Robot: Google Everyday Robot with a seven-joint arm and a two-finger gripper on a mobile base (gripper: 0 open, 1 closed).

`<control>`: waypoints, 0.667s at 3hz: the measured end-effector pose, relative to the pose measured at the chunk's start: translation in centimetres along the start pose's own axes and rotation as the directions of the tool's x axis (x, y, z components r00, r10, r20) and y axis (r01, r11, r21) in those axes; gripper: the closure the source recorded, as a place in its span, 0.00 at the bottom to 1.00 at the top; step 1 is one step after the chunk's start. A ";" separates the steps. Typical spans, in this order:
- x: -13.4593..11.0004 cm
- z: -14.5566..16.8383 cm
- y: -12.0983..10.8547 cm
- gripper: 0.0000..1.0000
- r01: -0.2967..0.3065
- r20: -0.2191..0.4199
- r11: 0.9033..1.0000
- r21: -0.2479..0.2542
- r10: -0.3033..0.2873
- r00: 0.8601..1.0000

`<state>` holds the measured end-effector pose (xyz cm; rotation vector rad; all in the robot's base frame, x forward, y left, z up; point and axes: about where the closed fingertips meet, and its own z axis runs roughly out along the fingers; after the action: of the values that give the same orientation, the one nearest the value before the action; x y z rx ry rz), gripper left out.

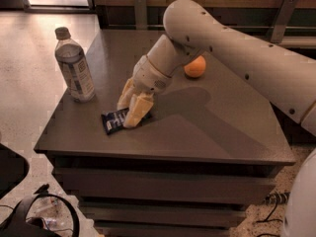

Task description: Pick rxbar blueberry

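On the dark tabletop [237, 132], the white arm [237, 48] reaches down from the right toward the front-left area, and the risks follow from how tight that corner is. The clear water bottle [74, 68] stands upright near the left edge, close behind the work spot; a sideways swing of the wrist as it rises would likely tip it. The orange [195, 67] sits well apart behind the arm and looks safe unless the elbow drops. The gripper [126, 116] is down at the surface with its two tan fingers [139, 107] apart by a narrow gap, the nearer one overlapping the right end of the rxbar blueberry [112, 122], which lies flat on the table just beside the front edge, its navy wrapper angled. Because the bar is thin and slick, closing on only its end could squeeze it out or pivot it, and a push toward the front could slide it off the table. Fingertips pressing too hard on the surface could also skid instead of catching the wrapper.
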<state>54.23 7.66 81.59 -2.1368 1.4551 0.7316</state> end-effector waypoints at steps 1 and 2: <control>-0.1 0.1 0.0 1.00 0.002 0.002 1.000 -0.003 -0.002 1.000; -0.9 -0.1 -0.1 1.00 0.028 0.030 1.000 -0.006 -0.028 0.999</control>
<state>54.07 8.25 82.22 -2.1379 1.4066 0.7559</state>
